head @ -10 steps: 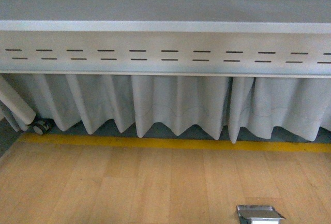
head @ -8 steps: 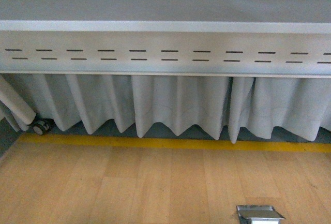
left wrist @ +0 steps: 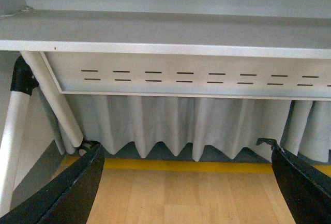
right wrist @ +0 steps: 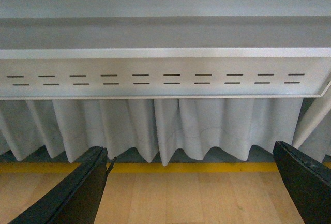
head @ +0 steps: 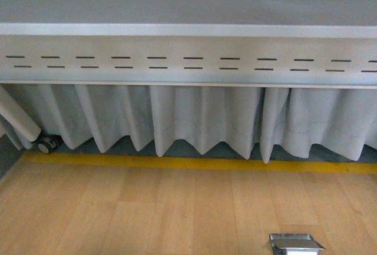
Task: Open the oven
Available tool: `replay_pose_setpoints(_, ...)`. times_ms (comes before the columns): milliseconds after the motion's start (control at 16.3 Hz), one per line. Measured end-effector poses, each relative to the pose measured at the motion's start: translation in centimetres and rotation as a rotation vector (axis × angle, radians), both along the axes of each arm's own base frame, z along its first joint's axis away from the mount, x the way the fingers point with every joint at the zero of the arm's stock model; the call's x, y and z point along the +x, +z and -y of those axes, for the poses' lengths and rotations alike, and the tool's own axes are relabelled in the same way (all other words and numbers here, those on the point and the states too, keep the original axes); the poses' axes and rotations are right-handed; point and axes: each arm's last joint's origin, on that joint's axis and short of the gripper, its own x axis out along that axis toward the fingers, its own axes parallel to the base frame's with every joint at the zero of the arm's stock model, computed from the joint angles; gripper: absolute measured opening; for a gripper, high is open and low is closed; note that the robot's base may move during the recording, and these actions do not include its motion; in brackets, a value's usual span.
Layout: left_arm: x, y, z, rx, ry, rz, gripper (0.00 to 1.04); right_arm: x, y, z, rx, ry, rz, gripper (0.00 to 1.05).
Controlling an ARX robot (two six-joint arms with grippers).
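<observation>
The oven is out of view in all three views. My left gripper (left wrist: 189, 175) is open, its two black fingers (left wrist: 77, 190) spread wide over the wooden floor with nothing between them. Likewise my right gripper (right wrist: 194, 180) is open, its black fingers (right wrist: 83, 193) far apart above the floor and holding nothing. Neither arm shows in the front view.
A grey metal table (head: 188, 30) with a slotted apron (head: 188, 62) spans the view ahead. Pleated white curtain (head: 200, 119) hangs below it, above a yellow floor line (head: 188, 163). A metal floor box (head: 294, 243) sits at the lower right. A white table leg (left wrist: 54, 105) and caster (head: 46, 144) stand at the left.
</observation>
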Motion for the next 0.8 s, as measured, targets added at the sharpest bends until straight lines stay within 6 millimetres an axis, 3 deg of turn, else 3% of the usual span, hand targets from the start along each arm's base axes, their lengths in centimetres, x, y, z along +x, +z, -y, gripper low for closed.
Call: replay_pose_setpoints(800, 0.00, 0.00, 0.00, 0.000, 0.000, 0.000, 0.98, 0.00, 0.00, 0.00, 0.000, 0.000, 0.000, 0.98)
